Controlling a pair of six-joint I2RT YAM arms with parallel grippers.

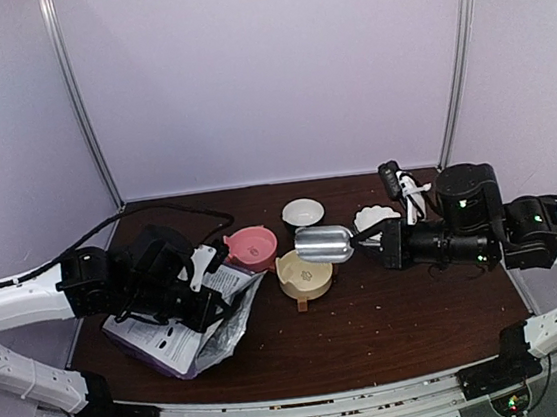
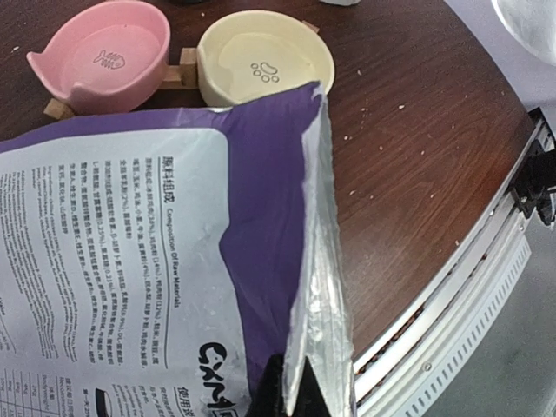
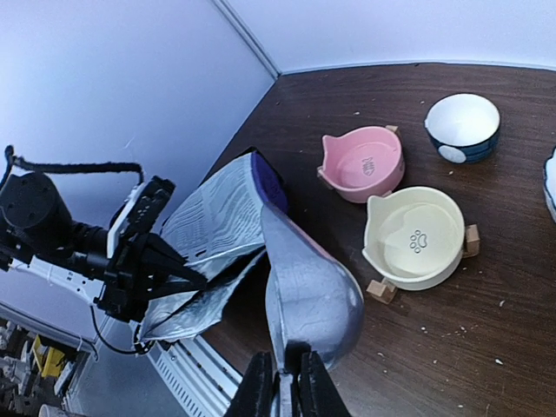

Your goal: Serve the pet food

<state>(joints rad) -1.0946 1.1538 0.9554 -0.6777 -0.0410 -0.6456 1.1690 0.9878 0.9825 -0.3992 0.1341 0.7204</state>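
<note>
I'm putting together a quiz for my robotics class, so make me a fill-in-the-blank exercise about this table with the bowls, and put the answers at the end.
1. The left gripper is shut on the edge of a purple-and-white ____.
2. The right gripper holds a silver metal ____.
3. The pink bowl has a ____ drawn on its floor.
4. The yellow bowl has a ____ print on its floor.

Missing words: bag; scoop; fish; paw.

The pink bowl has a fish-bone drawing, the cream bowl a paw print. The bag is purple and white with black print, silver inside. The metal scoop is silver, the right gripper black, the table dark brown.
</note>
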